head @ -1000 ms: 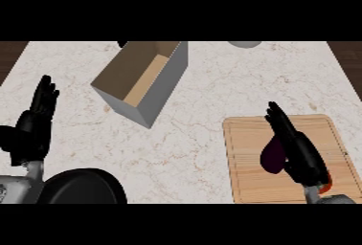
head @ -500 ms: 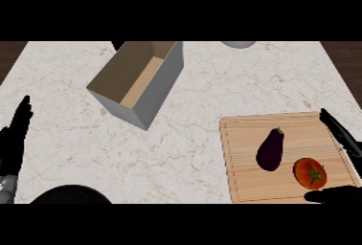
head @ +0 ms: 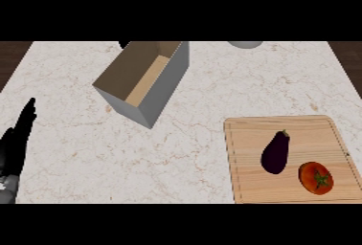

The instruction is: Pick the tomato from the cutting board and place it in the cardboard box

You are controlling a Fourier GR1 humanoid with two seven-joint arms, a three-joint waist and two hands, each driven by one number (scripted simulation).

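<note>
The tomato (head: 317,177) sits on the cutting board's (head: 247,139) near right part, just right of a dark eggplant (head: 275,151). The open cardboard box (head: 145,80) stands well apart at the far left of the marble counter (head: 184,158). Only the left hand (head: 17,143) shows, at the left edge, fingers straight and released, holding nothing.

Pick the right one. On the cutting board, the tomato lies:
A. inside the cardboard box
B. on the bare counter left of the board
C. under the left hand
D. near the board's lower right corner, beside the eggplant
D: the tomato sits on the cutting board toward its lower right corner, just right of the eggplant.
</note>
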